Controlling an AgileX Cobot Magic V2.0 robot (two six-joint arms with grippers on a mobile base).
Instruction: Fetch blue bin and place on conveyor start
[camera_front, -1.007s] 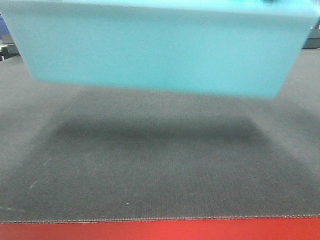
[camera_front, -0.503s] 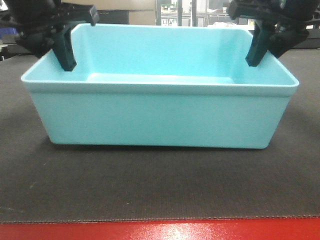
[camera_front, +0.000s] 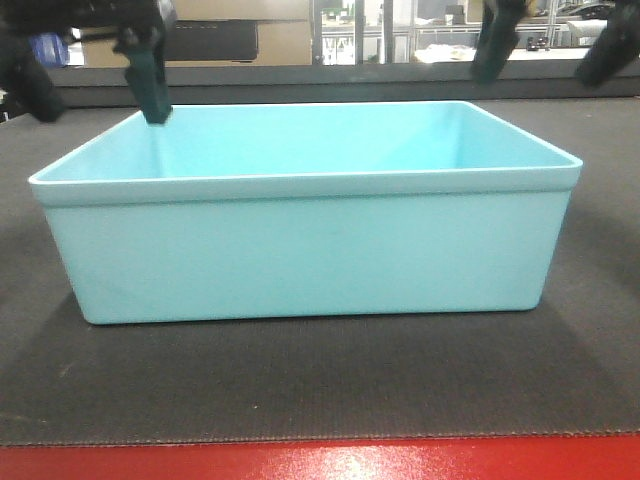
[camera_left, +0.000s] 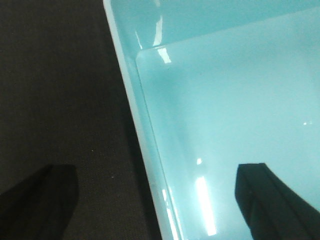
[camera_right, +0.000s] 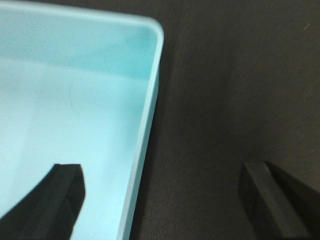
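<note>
The blue bin (camera_front: 310, 250) is a pale aqua tub resting flat and upright on the conveyor start (camera_front: 320, 390), a dark ribbed belt with a red strip (camera_front: 320, 462) along its near edge. My left gripper (camera_front: 95, 80) hangs open above the bin's left rim, one finger over the inside and one outside. My right gripper (camera_front: 552, 45) is open above the right rim. In the left wrist view the left gripper (camera_left: 157, 187) straddles the bin (camera_left: 225, 100) wall without touching it. The right wrist view shows the right gripper (camera_right: 160, 180) likewise astride the bin (camera_right: 65, 100) edge. The bin is empty.
Dark belt (camera_left: 55, 90) spreads left of the bin and right of it (camera_right: 225, 100). Behind the belt stand cardboard boxes (camera_front: 250, 30) and shelving (camera_front: 400, 30) in the background.
The bin came down from the air onto the belt. Both grippers, shut on its side walls half a second ago, have let go and risen above the rim.
</note>
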